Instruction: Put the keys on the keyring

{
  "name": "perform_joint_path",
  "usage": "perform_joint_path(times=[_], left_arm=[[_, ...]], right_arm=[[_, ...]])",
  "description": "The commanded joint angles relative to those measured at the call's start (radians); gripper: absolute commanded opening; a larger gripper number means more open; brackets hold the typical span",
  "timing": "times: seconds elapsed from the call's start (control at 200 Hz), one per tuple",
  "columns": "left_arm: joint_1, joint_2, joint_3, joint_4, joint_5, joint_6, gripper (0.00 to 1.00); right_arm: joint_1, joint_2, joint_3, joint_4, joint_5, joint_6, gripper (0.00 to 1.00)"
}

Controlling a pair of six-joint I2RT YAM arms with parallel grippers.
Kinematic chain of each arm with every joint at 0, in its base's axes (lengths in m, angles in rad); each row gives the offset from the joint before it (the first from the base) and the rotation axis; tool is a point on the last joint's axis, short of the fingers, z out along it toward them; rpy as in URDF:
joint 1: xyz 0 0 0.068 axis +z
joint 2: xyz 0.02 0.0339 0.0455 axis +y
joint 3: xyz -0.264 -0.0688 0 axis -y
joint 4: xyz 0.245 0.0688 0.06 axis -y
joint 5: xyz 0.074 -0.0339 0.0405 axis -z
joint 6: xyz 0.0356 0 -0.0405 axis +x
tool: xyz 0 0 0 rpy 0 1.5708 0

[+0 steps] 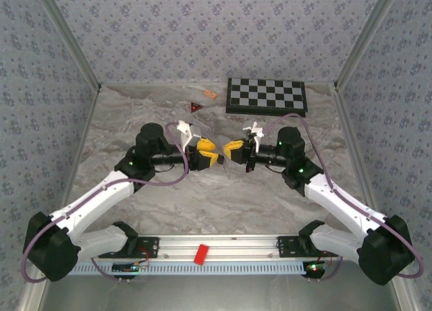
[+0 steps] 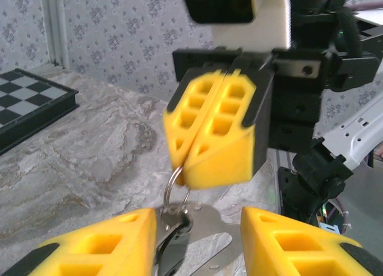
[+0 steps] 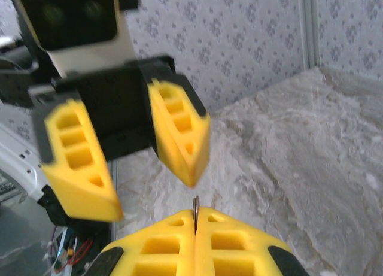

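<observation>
- Slippage worries me, starting on the left. The left gripper [image 1: 216, 154] has its jaws apart. In its wrist view the key [image 2: 200, 228] leans on the inside of one finger, with a gap to the other. Nothing clamps it.
- So what carries it?
- Only the keyring [image 2: 169, 189] above it, as far as I can judge. I cannot tell whether the key is threaded right through the coil or just caught at the split. The join sits low in that view, half hidden by the finger.
- And if it is just caught?
- Then any tug drops it to the table [image 1: 223, 203], since both arms are held up off the marble. The likeliest tug is that left finger dragging the key sideways when the arm backs off.
- What about the right side?
- The right gripper [image 2: 188, 168] has its jaws closed on the keyring, pinching thin wire at the very end of its soft yellow tips. That is a small hold. A sideways pull could swivel the ring or slide it out, and ring and key would fall together.
- Safest move, then?
- Widen the left jaws further before retreating, and draw straight back.
</observation>
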Motion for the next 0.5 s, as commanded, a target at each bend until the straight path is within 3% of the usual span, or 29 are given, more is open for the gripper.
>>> perform_joint_path(times=[0.0,0.19,0.495], left_arm=[[0.008,0.009,-0.003,0.074,-0.028,-0.046,0.42],[0.009,0.024,-0.012,0.090,-0.067,-0.048,0.43],[0.007,0.064,0.004,0.108,-0.007,-0.066,0.40]], right_arm=[[-0.005,-0.024,-0.008,0.205,0.005,0.107,0.00],[-0.002,-0.034,-0.017,0.244,-0.003,0.144,0.00],[0.010,-0.044,-0.027,0.250,0.005,0.150,0.00]])
